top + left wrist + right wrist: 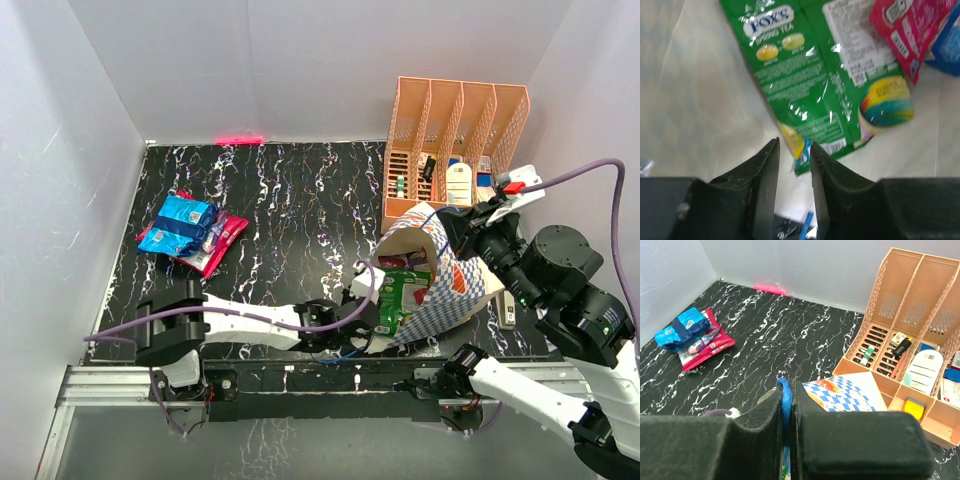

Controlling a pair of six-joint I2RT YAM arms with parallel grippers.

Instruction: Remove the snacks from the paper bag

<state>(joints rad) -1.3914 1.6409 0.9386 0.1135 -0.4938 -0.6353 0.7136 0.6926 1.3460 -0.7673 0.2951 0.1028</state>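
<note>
The blue-and-white checkered paper bag (455,290) lies on its side, mouth facing left. My right gripper (447,228) is shut on its blue cord handle (785,400) and holds the upper edge up. My left gripper (372,322) is at the bag's mouth, open a little. In the left wrist view its fingertips (772,150) flank the lower corner of a green FOX'S packet (810,75) lying on the cream inside. A magenta packet (907,35) and a blue one (950,50) lie beyond. Blue packets (182,225) and a magenta packet (218,245) lie on the table at left.
The peach-orange slotted organizer (455,130), holding small items, stands right behind the bag. White walls close in the black marbled table (290,210) on the left, back and right. A round rainbow-coloured patch is part of a corner of the green packet.
</note>
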